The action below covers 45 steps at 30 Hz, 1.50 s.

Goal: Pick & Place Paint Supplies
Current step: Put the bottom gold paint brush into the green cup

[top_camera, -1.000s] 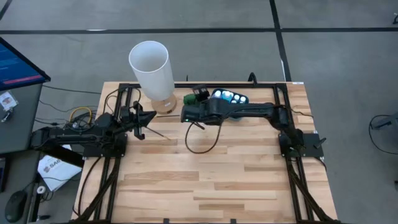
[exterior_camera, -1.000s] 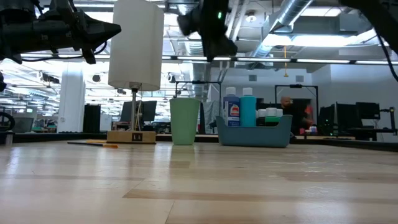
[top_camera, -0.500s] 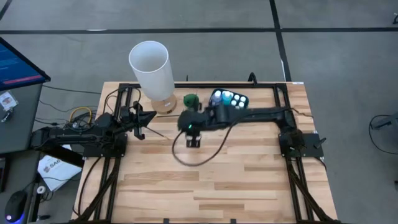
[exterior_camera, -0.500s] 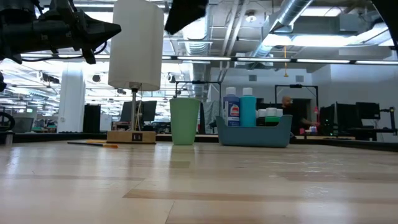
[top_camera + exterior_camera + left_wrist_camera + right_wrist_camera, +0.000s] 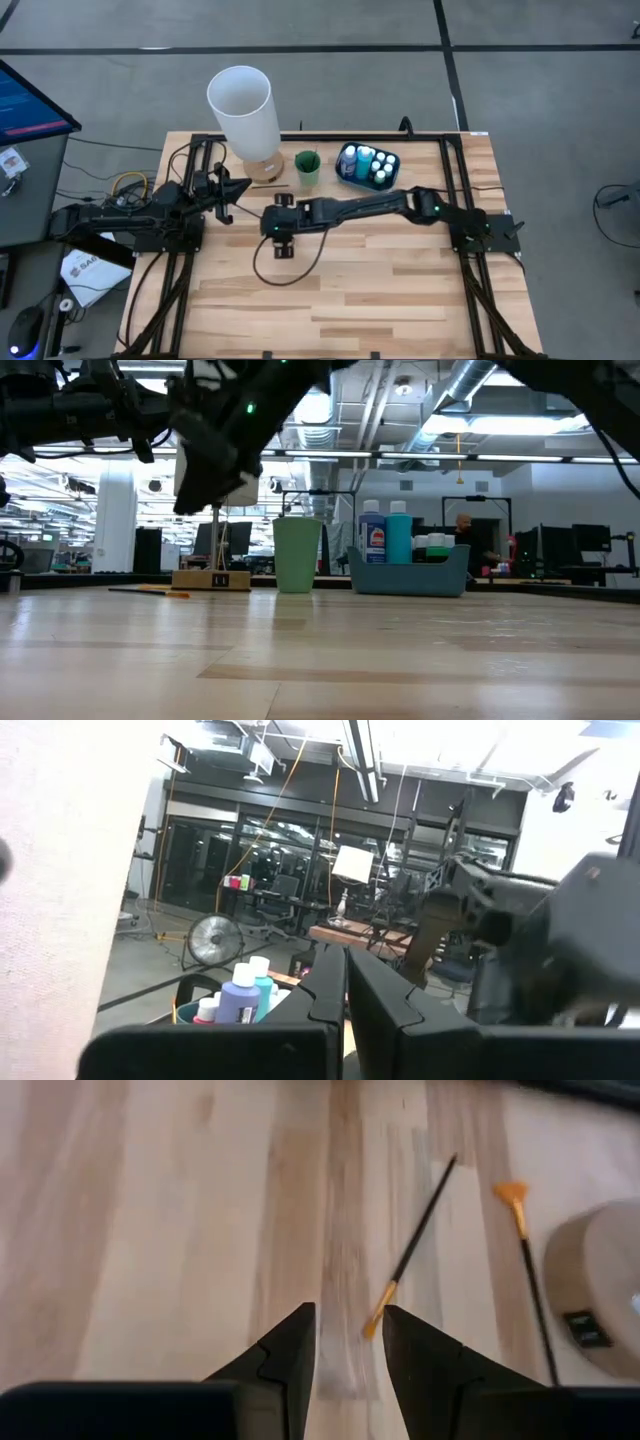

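Two thin dark brushes lie flat on the wooden table: one with a yellow ferrule [image 5: 410, 1252], one with an orange fan tip [image 5: 524, 1265]; a brush also shows in the low view [image 5: 150, 591]. My right gripper [image 5: 345, 1330] hangs open above the table, slanting down, with the first brush's yellow end just ahead of its fingertips and nothing between them. White-capped bottles [image 5: 370, 160] stand in the blue tray [image 5: 341, 163] at the far edge, next to the green cup [image 5: 307, 167]. My left gripper [image 5: 345, 975] waits shut at the table's left [image 5: 225, 190].
A lamp with a tall white shade [image 5: 240, 105] stands on a wooden base [image 5: 600, 1270] at the far left, close to the brushes. My right arm [image 5: 360, 208] stretches across the table's middle. Bare wood lies toward the near edge.
My right gripper has swung from above the cup and tray toward the table's left and near side, sinking and tipping its fingers down at the table. It now hangs over the brushes. The brushes, cup and tray have stayed where they were.
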Tool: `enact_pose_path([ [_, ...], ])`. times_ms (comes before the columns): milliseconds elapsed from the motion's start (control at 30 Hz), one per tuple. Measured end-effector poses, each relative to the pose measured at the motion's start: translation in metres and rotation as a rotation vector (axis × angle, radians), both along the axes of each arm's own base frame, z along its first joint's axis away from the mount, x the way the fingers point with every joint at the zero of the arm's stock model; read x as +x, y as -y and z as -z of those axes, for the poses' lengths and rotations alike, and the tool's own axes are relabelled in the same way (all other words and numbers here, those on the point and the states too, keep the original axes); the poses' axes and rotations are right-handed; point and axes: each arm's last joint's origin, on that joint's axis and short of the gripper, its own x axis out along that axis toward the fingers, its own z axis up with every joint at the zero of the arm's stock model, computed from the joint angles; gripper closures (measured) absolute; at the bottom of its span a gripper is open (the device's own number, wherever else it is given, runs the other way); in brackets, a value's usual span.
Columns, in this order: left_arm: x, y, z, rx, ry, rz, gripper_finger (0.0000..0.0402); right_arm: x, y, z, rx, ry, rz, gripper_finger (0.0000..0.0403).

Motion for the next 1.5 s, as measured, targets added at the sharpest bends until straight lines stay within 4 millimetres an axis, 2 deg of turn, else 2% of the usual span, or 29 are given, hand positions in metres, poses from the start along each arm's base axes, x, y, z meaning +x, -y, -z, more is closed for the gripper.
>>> enact_pose_path([
  [167, 0.0, 0.0, 0.0, 0.0, 0.0, 0.0, 0.0399, 0.009, 0.015, 0.025, 0.036, 0.0, 0.071, 0.0289],
  [333, 0.0, 0.0, 0.0, 0.0, 0.0, 0.0, 0.0399, 0.014, 0.031, 0.041, 0.056, -0.003, 0.121, 0.0289],
  [533, 0.0, 0.0, 0.0, 0.0, 0.0, 0.0, 0.0399, 0.016, 0.045, 0.039, 0.126, 0.023, 0.134, 0.0289],
  [700, 0.0, 0.0, 0.0, 0.0, 0.0, 0.0, 0.0399, 0.017, 0.045, 0.039, 0.145, 0.042, 0.137, 0.0289],
  [800, 0.0, 0.0, 0.0, 0.0, 0.0, 0.0, 0.0399, 0.023, 0.042, 0.058, 0.146, 0.042, 0.131, 0.0289],
  [867, 0.0, 0.0, 0.0, 0.0, 0.0, 0.0, 0.0399, 0.021, 0.042, 0.076, 0.142, -0.025, 0.137, 0.0289],
  [933, 0.0, 0.0, 0.0, 0.0, 0.0, 0.0, 0.0399, 0.026, 0.043, 0.087, 0.152, 0.002, 0.147, 0.0289],
  [1200, 0.0, 0.0, 0.0, 0.0, 0.0, 0.0, 0.0399, 0.025, 0.051, 0.097, 0.163, -0.026, 0.182, 0.0291],
  [1300, 0.0, 0.0, 0.0, 0.0, 0.0, 0.0, 0.0399, 0.024, 0.051, 0.097, 0.165, -0.036, 0.19, 0.0304],
  [1500, 0.0, 0.0, 0.0, 0.0, 0.0, 0.0, 0.0399, 0.019, 0.047, 0.1, 0.138, -0.103, 0.202, 0.0359],
])
